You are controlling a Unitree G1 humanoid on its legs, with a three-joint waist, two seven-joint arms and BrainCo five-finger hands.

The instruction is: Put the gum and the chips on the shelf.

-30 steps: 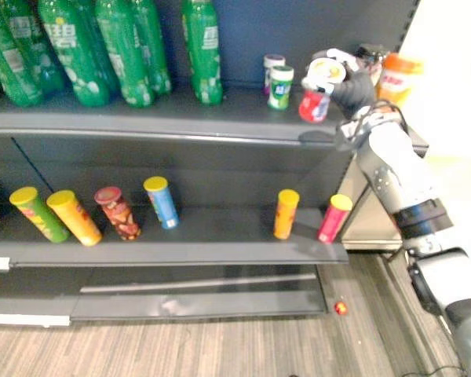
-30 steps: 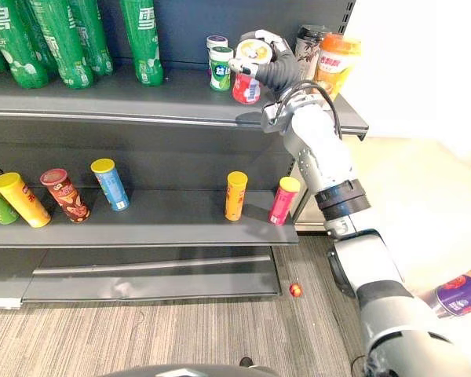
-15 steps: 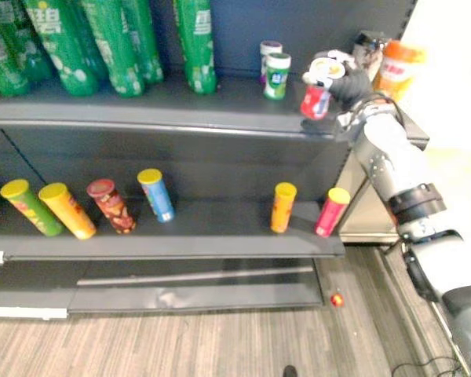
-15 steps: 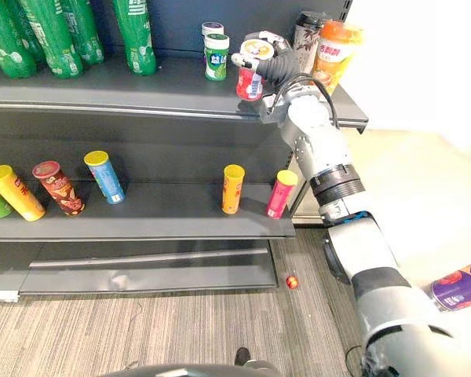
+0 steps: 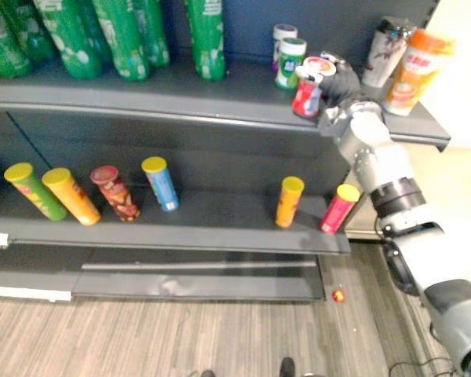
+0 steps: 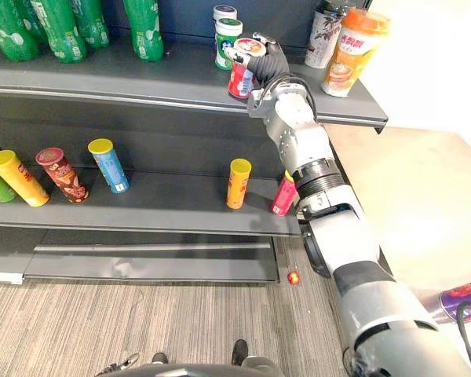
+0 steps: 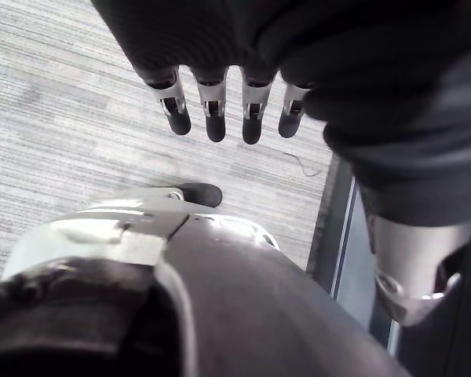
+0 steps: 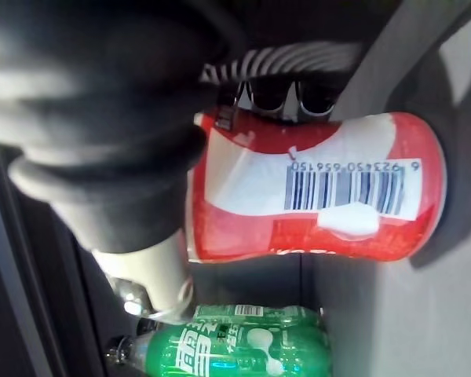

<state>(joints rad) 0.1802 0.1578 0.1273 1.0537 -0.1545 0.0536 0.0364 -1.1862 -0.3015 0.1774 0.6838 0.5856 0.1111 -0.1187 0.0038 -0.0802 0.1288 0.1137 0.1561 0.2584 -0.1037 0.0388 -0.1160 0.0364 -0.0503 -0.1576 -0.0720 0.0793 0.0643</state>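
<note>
Dark grey top shelf (image 5: pixel 180 106) up front: right hand (image 5: pixel 339 82) was wrapped round the red gum tub (image 5: pixel 306 96), just right of the green-capped gum bottle (image 5: pixel 289 63), nearer the front edge. Chip cans (image 5: pixel 289 201) stood one shelf below that bottle. Left hand (image 7: pixel 213 106) hung slack, fingers straight.

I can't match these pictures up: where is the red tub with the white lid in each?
Left eye view: the red white-lidded tub, upper right, in the right hand at the grey top shelf's front.
Right eye view: upper middle, same grip.
Right wrist view: centre, barcode showing.
Left wrist view: left hand above striped floor.
Shared landmark: the small green white-capped bottle beside it.
</note>
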